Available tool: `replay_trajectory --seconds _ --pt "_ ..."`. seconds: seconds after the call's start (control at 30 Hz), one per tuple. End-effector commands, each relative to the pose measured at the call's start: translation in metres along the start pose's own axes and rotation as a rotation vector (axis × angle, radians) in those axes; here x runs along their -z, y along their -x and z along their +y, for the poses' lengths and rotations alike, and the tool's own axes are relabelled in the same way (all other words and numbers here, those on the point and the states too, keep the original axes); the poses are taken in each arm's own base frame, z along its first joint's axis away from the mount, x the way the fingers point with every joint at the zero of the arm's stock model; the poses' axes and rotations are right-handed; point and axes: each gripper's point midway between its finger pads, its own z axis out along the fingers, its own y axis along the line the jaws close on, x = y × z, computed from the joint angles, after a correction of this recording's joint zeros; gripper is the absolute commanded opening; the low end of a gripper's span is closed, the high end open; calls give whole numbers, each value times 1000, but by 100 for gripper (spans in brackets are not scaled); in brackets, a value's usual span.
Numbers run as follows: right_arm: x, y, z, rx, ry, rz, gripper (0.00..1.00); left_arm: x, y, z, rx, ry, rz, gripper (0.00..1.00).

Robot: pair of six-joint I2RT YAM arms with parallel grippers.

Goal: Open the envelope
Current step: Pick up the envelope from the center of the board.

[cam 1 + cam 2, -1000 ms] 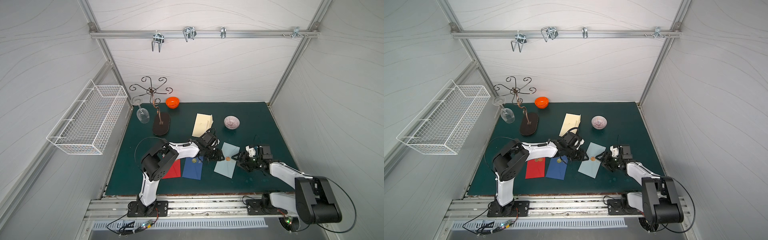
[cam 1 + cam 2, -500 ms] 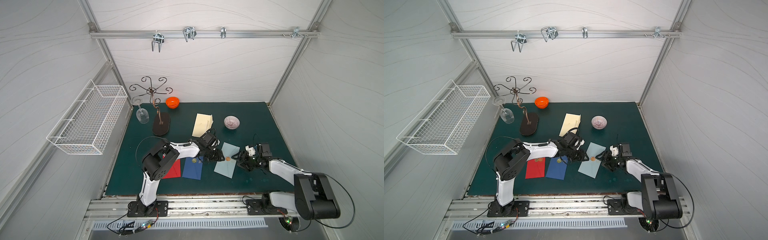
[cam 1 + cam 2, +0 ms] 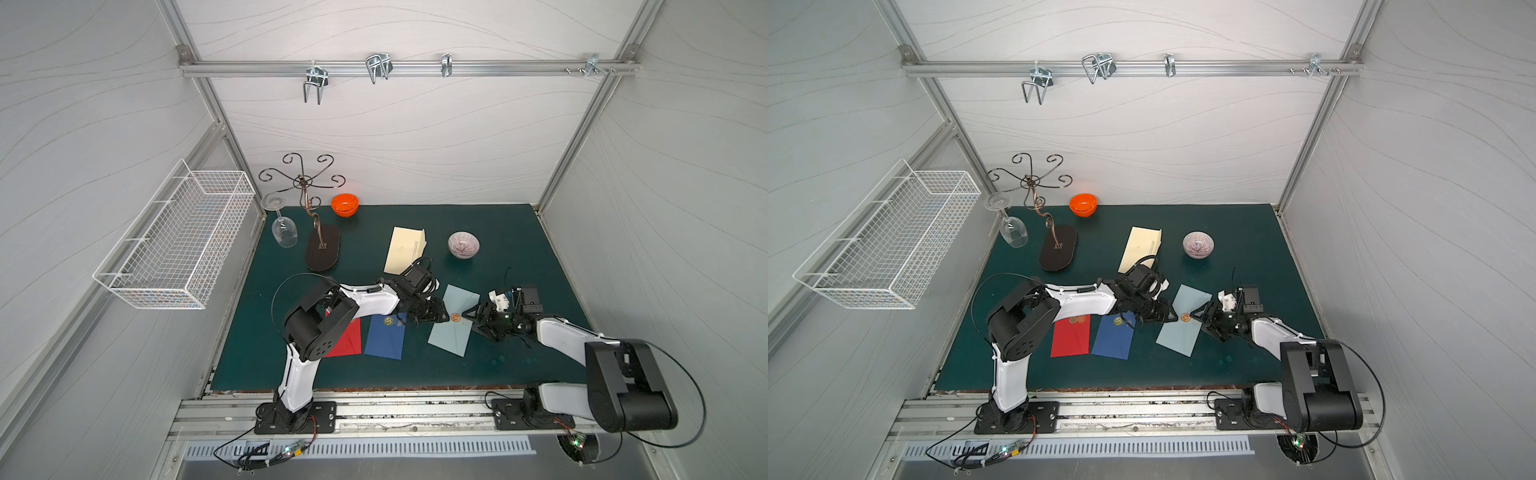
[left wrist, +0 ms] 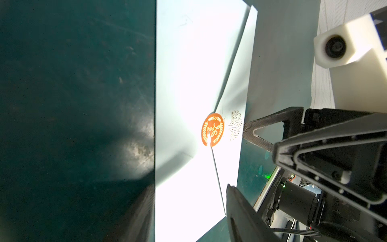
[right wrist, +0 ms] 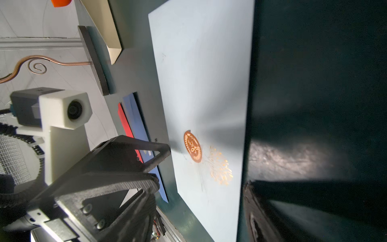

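Task object: light blue envelope (image 3: 453, 328), flat on the green mat (image 3: 498, 365), with its flap judged still shut under the orange seal (image 3: 455, 318). All positions below are referred to that seal. Well to its left, a red envelope (image 3: 343, 340) and a dark blue envelope (image 3: 384, 338) are noted, lying flat and untouched. Just left of the seal, the left gripper (image 3: 441, 318) is held low with its jaws apart and nothing between them. One fingertip (image 5: 165, 151) is set over the paper, presumably so that the envelope is pinned while the flap is worked. Just right of the seal, the right gripper (image 3: 473, 321) is set opposite, jaws likewise apart and empty. It is judged to be placed for reaching the flap's point. Contact cannot be settled in both top views, where the two grippers crowd the seal. In the left wrist view, the right fingertip (image 4: 249, 128) is shown meeting the envelope's edge beside a gold sprig print (image 4: 235, 125). The fold lines converging on the seal are also shown there. In the right wrist view, the left fingertip's closeness to the seal is shown.
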Motion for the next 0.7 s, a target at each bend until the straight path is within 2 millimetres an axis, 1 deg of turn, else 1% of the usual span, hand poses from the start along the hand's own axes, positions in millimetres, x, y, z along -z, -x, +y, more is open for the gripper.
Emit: replay_trajectory --seconds 0.0,0.13,0.37,0.47,0.67 --pt "-4 -14 -21 -41 -59 34 68 -5 -9 3 14 -6 29 58" --pt "-4 -14 -21 -42 -57 35 67 -3 -8 1 8 -11 23 58" --pt "-4 -15 -23 -47 -65 35 68 9 -2 0 -27 28 -17 59" --pt "-4 -15 -22 -46 -61 37 69 6 -3 4 -26 43 1 59" --pt "-5 -16 -22 -47 -55 44 68 1 -7 2 -8 17 27 59"
